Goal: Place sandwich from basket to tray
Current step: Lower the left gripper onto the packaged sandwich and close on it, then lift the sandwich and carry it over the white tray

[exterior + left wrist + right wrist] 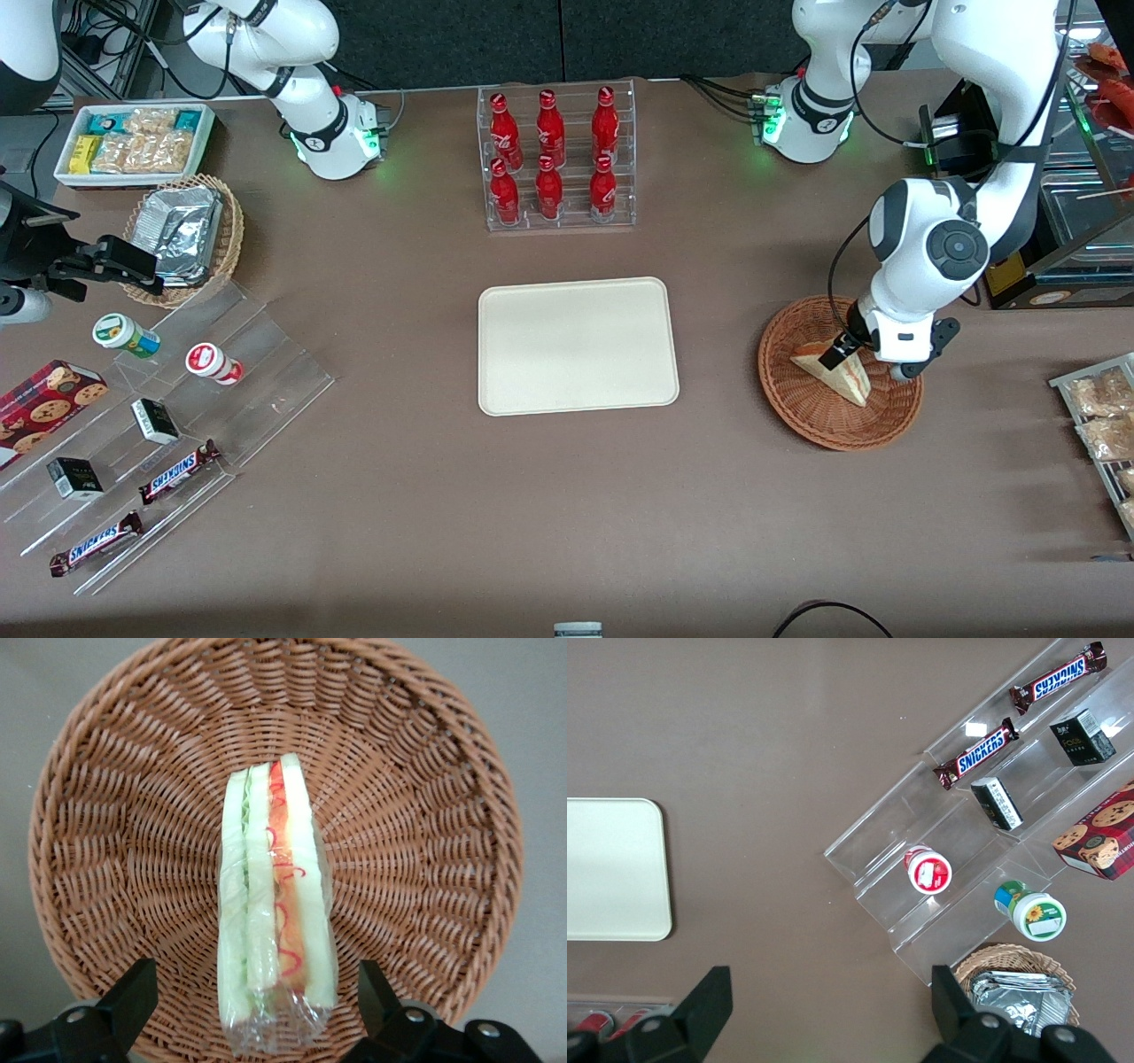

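The sandwich (835, 370) lies in the reddish-brown wicker basket (802, 408) toward the working arm's end of the table. It is a wrapped wedge of pale bread with red-orange and green filling, seen edge-on in the left wrist view (276, 904), inside the basket (425, 859). My gripper (842, 347) is low over the basket, open, with one dark finger on each side of the sandwich (133, 997) and clear gaps between fingers and bread. It also shows in the left wrist view (257, 992). The cream tray (576, 344) lies bare in the middle of the table.
A clear rack of red bottles (556, 158) stands farther from the front camera than the tray. A clear stepped shelf with snack bars and cups (151, 425), a tan basket of foil packets (186, 237) and a white snack bin (133, 142) lie toward the parked arm's end.
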Controlling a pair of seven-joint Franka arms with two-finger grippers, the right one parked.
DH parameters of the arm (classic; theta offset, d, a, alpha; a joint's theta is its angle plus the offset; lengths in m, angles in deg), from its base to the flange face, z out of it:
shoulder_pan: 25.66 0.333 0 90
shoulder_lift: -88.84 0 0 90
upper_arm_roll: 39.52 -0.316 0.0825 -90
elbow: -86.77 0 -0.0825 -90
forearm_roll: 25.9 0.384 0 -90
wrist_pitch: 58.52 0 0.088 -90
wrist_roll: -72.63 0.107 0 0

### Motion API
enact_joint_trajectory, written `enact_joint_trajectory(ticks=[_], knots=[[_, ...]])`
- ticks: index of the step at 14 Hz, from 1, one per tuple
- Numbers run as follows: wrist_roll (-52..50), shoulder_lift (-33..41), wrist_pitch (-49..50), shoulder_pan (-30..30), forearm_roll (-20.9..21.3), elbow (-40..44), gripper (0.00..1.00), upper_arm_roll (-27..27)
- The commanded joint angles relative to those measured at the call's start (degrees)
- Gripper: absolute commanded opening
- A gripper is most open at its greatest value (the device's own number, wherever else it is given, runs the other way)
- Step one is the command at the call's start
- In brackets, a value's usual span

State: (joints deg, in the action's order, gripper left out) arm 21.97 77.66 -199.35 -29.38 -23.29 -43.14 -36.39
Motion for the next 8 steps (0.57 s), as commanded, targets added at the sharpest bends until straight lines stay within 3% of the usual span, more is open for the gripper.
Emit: enact_joint_trajectory(ticks=[1,2,3,5,6,8], knots=[[-1.4,-1.5,-3.0,-0.5,0.3,-0.7,1.00,-0.3],[-1.4,-2.1,-3.6,-0.5,0.3,-0.7,0.98,-0.3],[-1.5,-2.4,-3.7,-0.5,0.2,-0.7,0.87,-0.3],[-2.9,-2.4,-3.9,-0.1,0.2,-0.3,0.43,-0.4],[-3.5,-2.4,-3.8,-0.1,0.2,-0.2,0.26,-0.5],[-3.5,-2.1,-3.4,-0.1,0.2,0.7,0.03,-0.5]])
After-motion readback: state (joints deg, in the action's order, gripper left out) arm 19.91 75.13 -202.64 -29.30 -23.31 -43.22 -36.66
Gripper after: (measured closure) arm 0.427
